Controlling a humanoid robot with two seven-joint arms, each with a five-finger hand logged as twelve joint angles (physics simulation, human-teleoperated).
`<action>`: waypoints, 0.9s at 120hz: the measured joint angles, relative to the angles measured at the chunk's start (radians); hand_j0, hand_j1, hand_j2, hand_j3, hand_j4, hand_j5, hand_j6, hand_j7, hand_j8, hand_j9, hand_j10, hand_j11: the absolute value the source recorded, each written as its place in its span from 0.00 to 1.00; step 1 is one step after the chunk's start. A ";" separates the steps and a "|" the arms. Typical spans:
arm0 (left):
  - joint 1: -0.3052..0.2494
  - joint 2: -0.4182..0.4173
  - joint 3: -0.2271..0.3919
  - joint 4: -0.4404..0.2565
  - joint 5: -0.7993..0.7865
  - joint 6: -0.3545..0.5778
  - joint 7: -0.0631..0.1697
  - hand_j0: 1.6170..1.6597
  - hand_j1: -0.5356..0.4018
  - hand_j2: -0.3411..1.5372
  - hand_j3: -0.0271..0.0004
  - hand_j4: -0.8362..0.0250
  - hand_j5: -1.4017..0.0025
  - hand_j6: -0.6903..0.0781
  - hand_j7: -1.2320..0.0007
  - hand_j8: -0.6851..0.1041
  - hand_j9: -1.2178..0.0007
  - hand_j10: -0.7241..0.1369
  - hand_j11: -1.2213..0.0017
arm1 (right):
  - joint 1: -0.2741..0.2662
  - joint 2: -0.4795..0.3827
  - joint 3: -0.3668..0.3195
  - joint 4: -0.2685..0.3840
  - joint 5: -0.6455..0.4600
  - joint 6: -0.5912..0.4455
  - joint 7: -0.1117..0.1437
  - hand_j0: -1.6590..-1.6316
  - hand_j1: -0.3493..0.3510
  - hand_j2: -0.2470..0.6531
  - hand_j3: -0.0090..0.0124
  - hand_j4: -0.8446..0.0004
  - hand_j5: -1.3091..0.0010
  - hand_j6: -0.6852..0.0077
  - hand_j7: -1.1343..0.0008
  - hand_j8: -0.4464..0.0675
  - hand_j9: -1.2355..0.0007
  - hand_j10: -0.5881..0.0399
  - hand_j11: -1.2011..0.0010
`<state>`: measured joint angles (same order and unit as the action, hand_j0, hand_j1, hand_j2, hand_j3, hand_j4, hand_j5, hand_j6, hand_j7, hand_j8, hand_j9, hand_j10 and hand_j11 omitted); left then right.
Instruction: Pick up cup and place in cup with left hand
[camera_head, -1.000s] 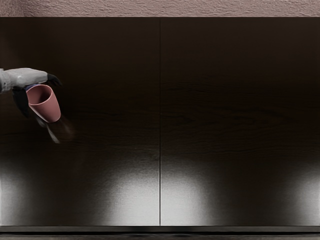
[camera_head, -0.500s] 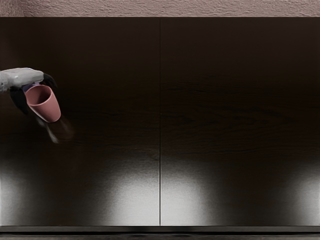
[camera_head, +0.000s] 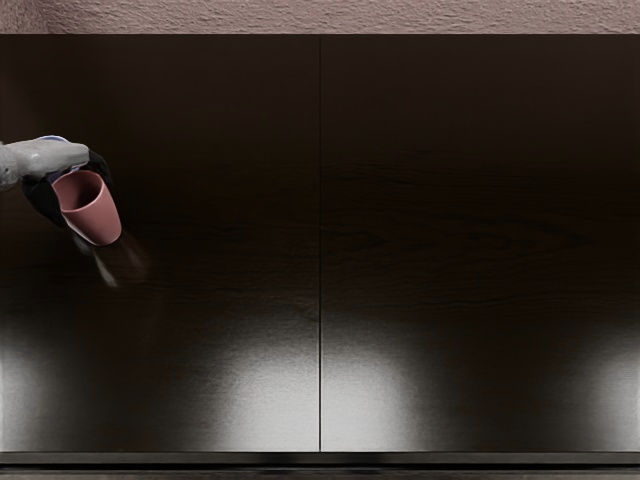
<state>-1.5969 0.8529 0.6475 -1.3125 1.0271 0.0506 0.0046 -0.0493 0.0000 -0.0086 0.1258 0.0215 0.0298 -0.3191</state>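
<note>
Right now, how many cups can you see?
1: a pink cup at the picture's left, by the left hand. Another might be hidden behind that hand.

The pink cup stands upright at left.

Rough, plaster-like wall, glossy dark wood-grained table, smooth pink cup with a soft satin look.

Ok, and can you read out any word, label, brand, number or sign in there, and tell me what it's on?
None: there is no text that I can read.
The cup is plain pink on the sides that show.
The left hand has no lettering that I can make out.
The table shows just dark wood grain, a seam and glare.
</note>
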 joint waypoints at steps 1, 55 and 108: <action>0.000 0.000 0.000 0.000 0.000 0.000 0.000 0.96 0.41 0.23 0.99 0.43 0.64 0.53 0.58 0.54 0.54 0.35 0.54 | 0.000 0.000 0.000 0.000 0.000 0.000 0.000 0.04 0.00 0.27 0.42 1.00 1.00 0.99 1.00 0.87 1.00 0.94 1.00; -0.017 -0.002 0.001 -0.005 -0.027 -0.006 0.001 0.93 0.42 0.30 0.99 0.37 0.55 0.46 0.48 0.45 0.46 0.26 0.46 | 0.000 0.000 0.000 0.000 0.000 0.000 0.000 0.04 0.00 0.27 0.42 1.00 1.00 0.99 1.00 0.87 1.00 0.94 1.00; -0.105 0.027 0.003 -0.022 -0.043 -0.030 0.001 0.94 0.43 0.33 0.99 0.37 0.52 0.45 0.47 0.41 0.46 0.24 0.45 | 0.000 0.000 0.000 0.000 0.000 0.000 0.000 0.04 0.00 0.27 0.42 1.00 1.00 0.99 1.00 0.87 1.00 0.94 1.00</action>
<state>-1.7018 0.8802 0.6503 -1.3346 0.9844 0.0208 0.0056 -0.0493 0.0000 -0.0086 0.1258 0.0215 0.0299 -0.3191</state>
